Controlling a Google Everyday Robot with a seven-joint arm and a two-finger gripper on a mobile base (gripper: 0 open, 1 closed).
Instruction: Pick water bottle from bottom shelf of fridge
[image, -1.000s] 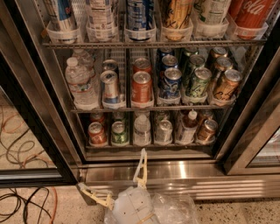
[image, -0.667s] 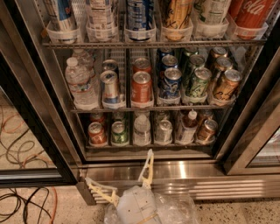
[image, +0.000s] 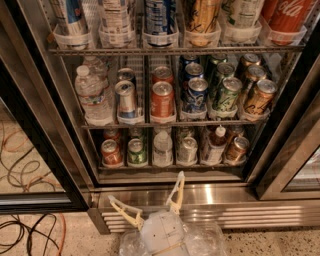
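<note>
While "Cola" is read on a red top-rack can (image: 289, 15), the small clear ribbed water bottle (image: 162, 148) is stood upright, cap up, at the middle of the dark wire bottom shelf's (image: 170, 171) front edge; the white two-finger gripper (image: 145, 187) is spread wide, empty, just below.

i am seeing a speckled floor (image: 280, 244) lying below, with black and orange cables (image: 20, 232) trailing at left; the gripper (image: 145, 187) is hovering low at centre.
</note>
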